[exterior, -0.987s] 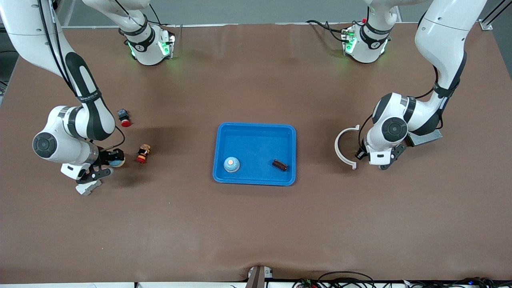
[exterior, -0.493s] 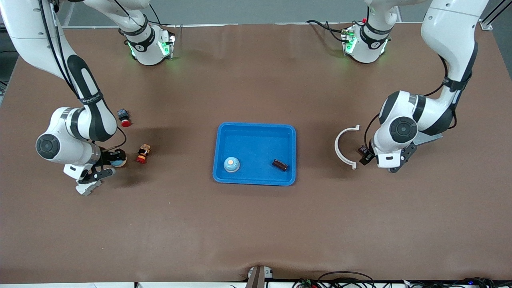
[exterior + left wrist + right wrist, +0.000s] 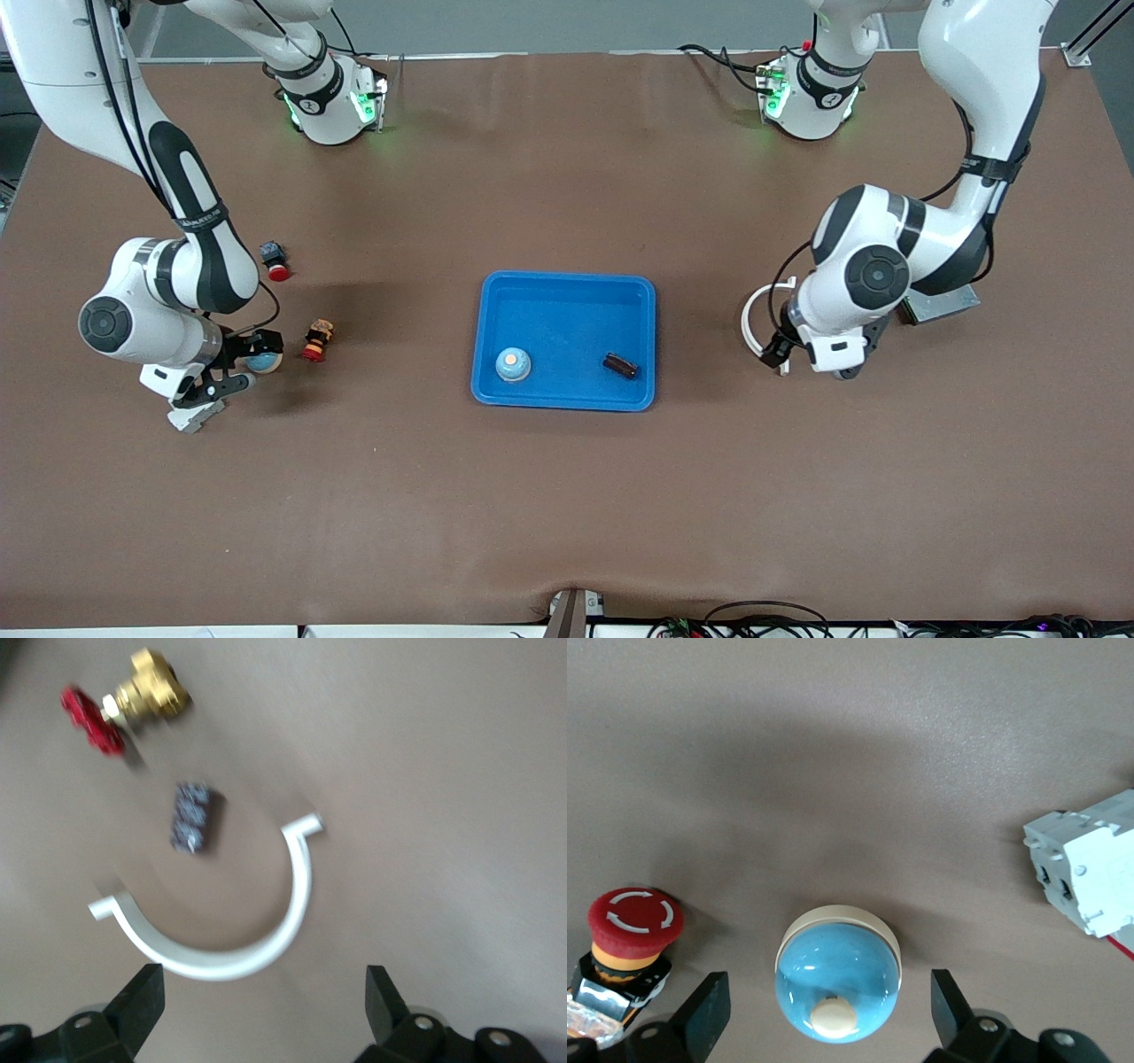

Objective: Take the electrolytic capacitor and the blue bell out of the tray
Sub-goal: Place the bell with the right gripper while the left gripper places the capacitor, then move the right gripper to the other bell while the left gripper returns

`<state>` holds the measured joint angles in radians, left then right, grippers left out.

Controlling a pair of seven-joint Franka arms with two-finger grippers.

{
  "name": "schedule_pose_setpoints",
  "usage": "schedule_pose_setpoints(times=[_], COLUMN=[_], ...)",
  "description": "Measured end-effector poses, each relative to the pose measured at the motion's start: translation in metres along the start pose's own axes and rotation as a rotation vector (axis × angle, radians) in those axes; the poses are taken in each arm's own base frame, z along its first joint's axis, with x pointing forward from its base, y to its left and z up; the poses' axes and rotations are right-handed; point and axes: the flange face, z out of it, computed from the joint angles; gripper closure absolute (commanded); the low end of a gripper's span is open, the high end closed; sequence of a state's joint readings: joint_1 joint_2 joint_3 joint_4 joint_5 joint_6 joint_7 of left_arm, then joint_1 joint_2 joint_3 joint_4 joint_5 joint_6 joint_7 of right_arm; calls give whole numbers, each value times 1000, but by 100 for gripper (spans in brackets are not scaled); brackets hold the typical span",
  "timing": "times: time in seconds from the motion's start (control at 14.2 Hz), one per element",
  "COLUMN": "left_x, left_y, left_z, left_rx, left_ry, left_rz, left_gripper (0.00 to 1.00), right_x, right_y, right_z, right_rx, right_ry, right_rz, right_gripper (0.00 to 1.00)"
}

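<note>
Blue tray [image 3: 567,283] sits mid-counter [image 3: 567,496]. In the tray: bell [image 3: 513,363] at the corner nearer the camera toward the right arm's end; capacitor [image 3: 620,365] at the corner nearer the camera toward the left arm's end.

Left end effector [image 3: 266,1010], fingers spread and empty, hangs over a white clamp [image 3: 226,926] off the tray's left-arm end.

Right end effector [image 3: 828,1014], fingers spread, straddles a second bell [image 3: 838,973] without gripping it, off the tray's right-arm end, with a red button [image 3: 629,930] beside it.
</note>
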<state>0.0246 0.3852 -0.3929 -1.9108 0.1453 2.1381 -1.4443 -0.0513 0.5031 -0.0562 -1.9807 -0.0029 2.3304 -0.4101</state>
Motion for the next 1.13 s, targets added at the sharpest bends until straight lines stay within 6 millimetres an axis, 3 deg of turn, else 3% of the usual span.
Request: schedule_pose_setpoints(times=[0.28,0.49,0.78,0.92,1.13], left_x=[-65,-106,-142,-152,-165], left_y=[44,77,109,115,119], left_z=[-16,0,21,26,37], left_rx=[-58,-64,-78,-98,-114], left_ry=[-13,-46,-79,-87,-73], left_rz=[-110,-139,-140,-130,-108], left_gripper=[0,0,0,11,11], right_x=[8,21,42,54,69], right_y=[0,-16,-78,-117,-185], right_z=[-21,-71,-134,-152,-165], right_rx=[14,42,101,97,77], right_ry=[-28,-61,-71,-73,-59], right_rz=[26,152,344,429,547], right_gripper=[0,0,0,0,0])
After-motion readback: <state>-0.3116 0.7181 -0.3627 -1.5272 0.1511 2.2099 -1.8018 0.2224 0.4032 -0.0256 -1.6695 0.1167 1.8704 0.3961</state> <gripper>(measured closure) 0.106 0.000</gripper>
